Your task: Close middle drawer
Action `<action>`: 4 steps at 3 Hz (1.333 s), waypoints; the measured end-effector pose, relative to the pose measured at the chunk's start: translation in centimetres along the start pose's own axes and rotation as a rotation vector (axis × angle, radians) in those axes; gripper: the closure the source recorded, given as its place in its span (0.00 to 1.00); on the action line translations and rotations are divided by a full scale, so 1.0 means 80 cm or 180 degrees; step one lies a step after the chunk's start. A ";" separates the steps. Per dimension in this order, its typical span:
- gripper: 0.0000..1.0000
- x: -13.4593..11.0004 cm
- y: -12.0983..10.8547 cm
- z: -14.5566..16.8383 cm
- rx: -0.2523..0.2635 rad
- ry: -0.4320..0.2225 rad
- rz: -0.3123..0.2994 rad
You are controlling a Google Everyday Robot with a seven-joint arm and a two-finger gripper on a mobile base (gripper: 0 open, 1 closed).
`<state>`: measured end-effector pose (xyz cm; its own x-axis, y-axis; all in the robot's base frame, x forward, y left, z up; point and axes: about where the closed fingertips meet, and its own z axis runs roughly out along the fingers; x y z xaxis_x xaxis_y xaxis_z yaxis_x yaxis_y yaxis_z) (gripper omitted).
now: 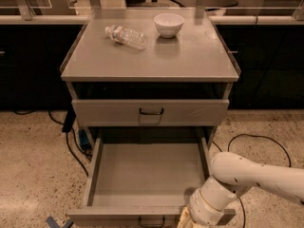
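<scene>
One camera, high in front, looks down at the cabinet (pixel 185 56) from fairly near; gripper (pixel 185 221) at bottom edge, right of centre.

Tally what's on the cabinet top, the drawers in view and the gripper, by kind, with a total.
Bottles: 1, plastic bottle lying on its side.
Bowls: 1, white bowl.
Drawers: 2, upper drawer and the pulled-out middle drawer.
Grippers: 1, the gripper at the middle drawer's front edge.
Total: 5.

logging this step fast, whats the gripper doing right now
Gripper: state cannot be told; it is low at the front panel of the open middle drawer.
</scene>
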<state>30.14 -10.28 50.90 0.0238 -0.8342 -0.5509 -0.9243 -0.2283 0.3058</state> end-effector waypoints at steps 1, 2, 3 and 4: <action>1.00 0.000 0.000 0.000 0.0000 0.0000 0.0000; 1.00 0.004 0.002 0.010 -0.0011 0.0024 -0.0103; 1.00 0.015 -0.005 0.046 -0.0111 0.0037 -0.0287; 1.00 0.014 -0.015 0.071 -0.0117 0.0112 -0.0454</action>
<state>29.09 -8.09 45.54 0.1678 -0.8090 -0.5634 -0.8960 -0.3635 0.2550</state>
